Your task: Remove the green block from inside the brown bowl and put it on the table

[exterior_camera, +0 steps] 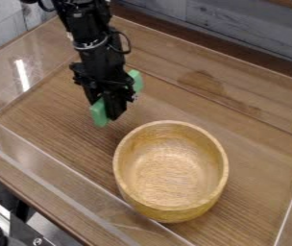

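The green block point(100, 115) hangs upright between the black fingers of my gripper point(105, 113), which points straight down and is shut on it, low over the table point(213, 96). Its lower end sits close to the wood; whether it touches I cannot tell. Another green bit point(134, 82) shows at the gripper's right side. The brown bowl point(172, 169) stands empty to the lower right of the gripper, apart from it.
Clear acrylic walls point(59, 163) border the table along the front and left. A grey panel point(238, 24) runs behind the far edge. Bare wood lies between the gripper and the back wall.
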You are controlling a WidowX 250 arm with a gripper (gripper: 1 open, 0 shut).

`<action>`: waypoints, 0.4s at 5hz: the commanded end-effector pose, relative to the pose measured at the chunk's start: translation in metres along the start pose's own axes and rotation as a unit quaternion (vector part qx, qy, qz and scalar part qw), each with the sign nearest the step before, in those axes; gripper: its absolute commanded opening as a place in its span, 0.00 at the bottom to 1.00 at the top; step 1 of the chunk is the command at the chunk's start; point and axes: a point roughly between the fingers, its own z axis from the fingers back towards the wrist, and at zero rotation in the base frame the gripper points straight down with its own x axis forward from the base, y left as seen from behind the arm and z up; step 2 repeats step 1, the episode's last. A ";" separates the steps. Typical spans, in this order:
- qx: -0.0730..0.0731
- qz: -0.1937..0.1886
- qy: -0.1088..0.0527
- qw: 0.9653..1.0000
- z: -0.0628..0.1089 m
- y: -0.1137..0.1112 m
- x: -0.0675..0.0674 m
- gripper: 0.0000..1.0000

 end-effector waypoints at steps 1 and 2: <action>0.007 0.005 -0.023 1.000 0.011 0.006 0.009 0.00; 0.007 0.005 -0.023 1.000 0.011 0.006 0.009 0.00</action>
